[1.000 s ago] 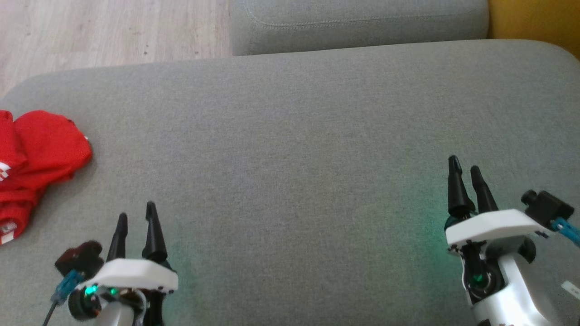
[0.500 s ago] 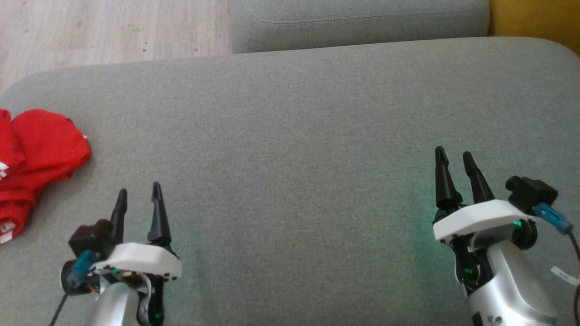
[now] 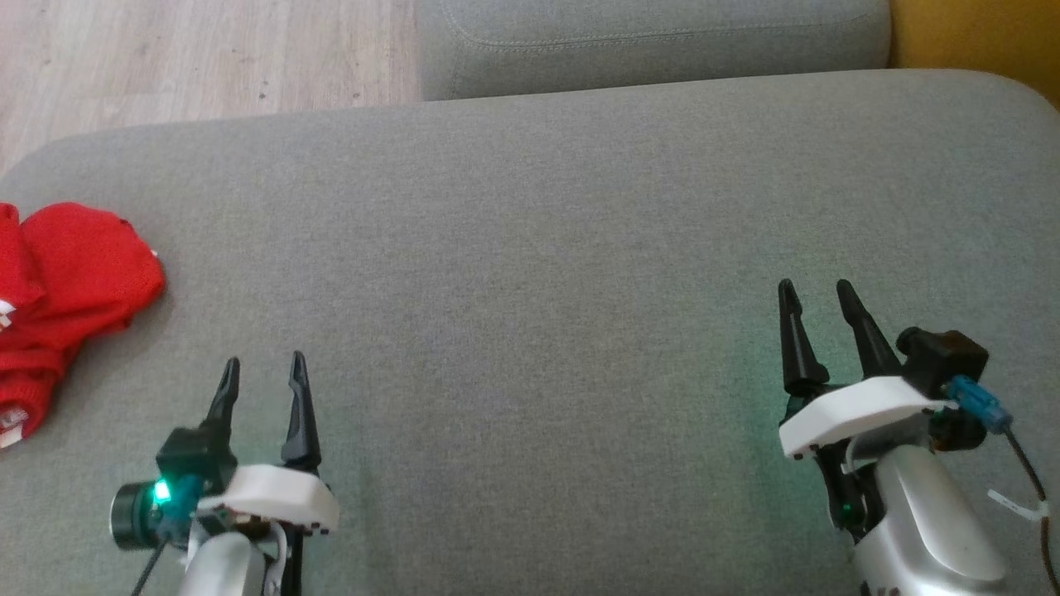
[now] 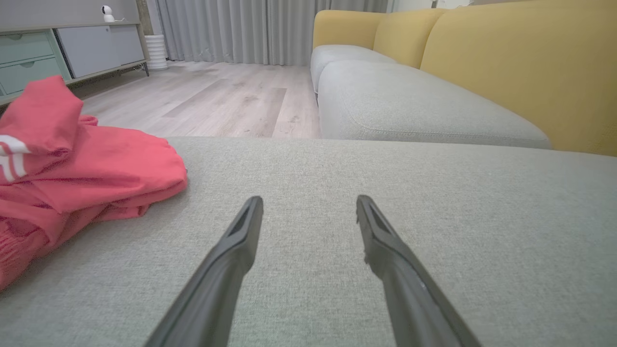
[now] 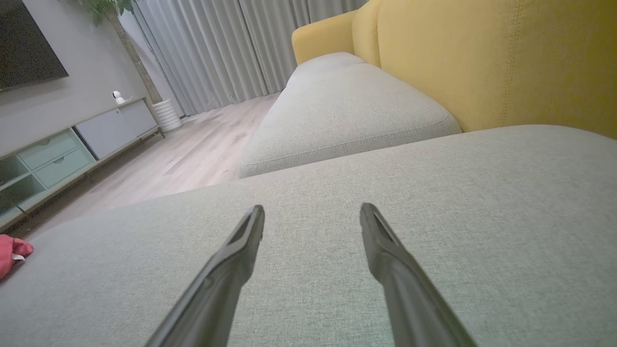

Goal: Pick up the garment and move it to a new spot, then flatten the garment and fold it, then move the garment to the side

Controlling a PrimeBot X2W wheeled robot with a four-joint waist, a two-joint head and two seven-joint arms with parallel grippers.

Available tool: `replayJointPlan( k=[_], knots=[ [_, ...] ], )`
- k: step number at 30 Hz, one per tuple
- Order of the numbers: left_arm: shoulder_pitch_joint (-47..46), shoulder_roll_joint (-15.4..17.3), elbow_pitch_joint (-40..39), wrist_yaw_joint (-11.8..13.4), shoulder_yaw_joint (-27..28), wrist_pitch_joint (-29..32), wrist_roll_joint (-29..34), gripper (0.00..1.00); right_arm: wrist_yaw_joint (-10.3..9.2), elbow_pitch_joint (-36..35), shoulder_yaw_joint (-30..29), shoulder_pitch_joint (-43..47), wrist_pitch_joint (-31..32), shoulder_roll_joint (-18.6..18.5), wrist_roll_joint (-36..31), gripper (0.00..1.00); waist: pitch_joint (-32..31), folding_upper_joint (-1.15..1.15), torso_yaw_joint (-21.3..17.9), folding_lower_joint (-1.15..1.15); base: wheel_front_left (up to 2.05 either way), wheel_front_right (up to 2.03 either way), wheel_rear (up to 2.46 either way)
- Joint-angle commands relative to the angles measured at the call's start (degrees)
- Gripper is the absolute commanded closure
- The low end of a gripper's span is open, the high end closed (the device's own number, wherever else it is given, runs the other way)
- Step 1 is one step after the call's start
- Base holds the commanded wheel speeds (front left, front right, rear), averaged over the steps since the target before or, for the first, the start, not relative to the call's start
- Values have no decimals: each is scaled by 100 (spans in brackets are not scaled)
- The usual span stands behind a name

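A red garment [image 3: 66,290] with white stripes lies bunched at the left edge of the grey sofa cushion [image 3: 530,248]. The left wrist view has the garment [image 4: 82,168] at its left, ahead of the fingers. My left gripper [image 3: 263,366] [image 4: 308,202] hovers open over bare cushion, to the right of and nearer than the garment, holding nothing. My right gripper [image 3: 815,290] [image 5: 312,212] is open over the right part of the cushion, also with nothing in it. A corner of the garment [image 5: 12,253] peeks in at the far left of the right wrist view.
A second grey cushion [image 3: 654,37] adjoins the far edge, with a yellow backrest [image 3: 977,37] at the far right. Wooden floor [image 3: 199,58] lies beyond the far left. A low cabinet [image 5: 72,149] and curtains [image 5: 226,53] stand across the room.
The left gripper has barely shifted and its fingers have spread a little. The right gripper has shifted slightly left and back. The garment has not moved.
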Motion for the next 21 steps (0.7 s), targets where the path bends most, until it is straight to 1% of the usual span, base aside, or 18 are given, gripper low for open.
replayJointPlan(
  k=[1, 11, 15, 21],
  knots=[
    [-117, 42, -123, 84, 230, -119, 223, 0, -4, -112, 64, -171, -102, 48, -261, 0, -8, 0, 1, 0, 0, 0, 0],
    [7, -79, -56, 195, 440, -289, 837, 0, -4, 30, -163, -90, -271, 76, -982, 0, -72, 0, -42, 0, 0, 0, 0],
    [30, -101, -27, 208, 505, -329, 1008, 0, -4, 81, -144, -82, -312, 77, -1072, 0, -86, 0, -59, 0, 0, 0, 0],
    [87, -159, 13, 211, 688, -329, 974, 0, -4, 239, -134, -57, -312, 77, -996, 0, -149, 0, -70, 0, 0, 0, 0]
  ],
)
